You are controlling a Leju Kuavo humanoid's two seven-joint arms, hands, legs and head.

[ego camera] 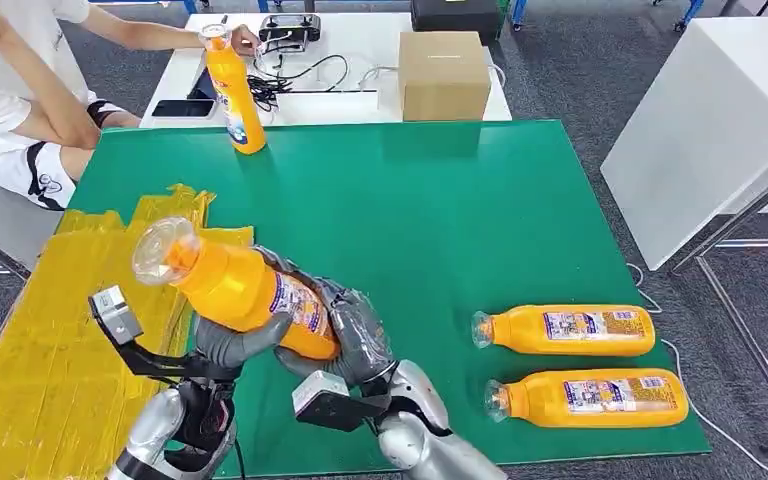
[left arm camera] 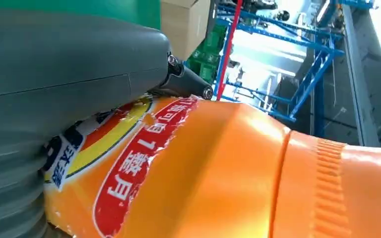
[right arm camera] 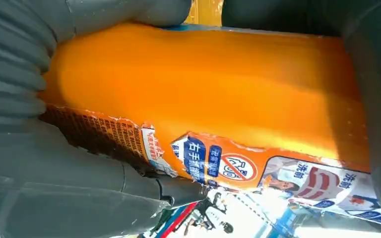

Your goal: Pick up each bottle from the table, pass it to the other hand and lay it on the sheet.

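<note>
Both hands on one bottle: the held bottle (ego camera: 245, 290) is glossy orange plastic, smooth tapered body, clear cap end pointing up and toward the yellow sheet (ego camera: 50, 340), torn paper label around the midsection. It sits tilted in the air above the near edge of the green mat (ego camera: 440, 220), right next to the sheet's edge.

Left hand (ego camera: 235, 340) grasps it from below, grey thumb and fingers wrapped on the body. Right hand (ego camera: 355, 335) grips the base end, grey ribbed cover and dark fingers closed around it. Left wrist view: ribbed orange shoulder and peeling red-yellow label against the thumb. Right wrist view: fingers pressed onto smooth orange wall, ragged label edge.

Sheet is crinkled, shiny yellow film, wrinkled at its far corner, lying at the mat's left side.

Two more bottles lie flat on the mat at the right, parallel, caps pointing left: far lying bottle (ego camera: 565, 330) and near lying bottle (ego camera: 590, 397), just beside each other.

Far edge: an upright bottle (ego camera: 235, 90) with a person's hand (ego camera: 245, 38) behind it. Behind it a white table (ego camera: 360, 45) with a cardboard box (ego camera: 443, 75), black cables (ego camera: 290, 75), a phone (ego camera: 182, 108).
</note>
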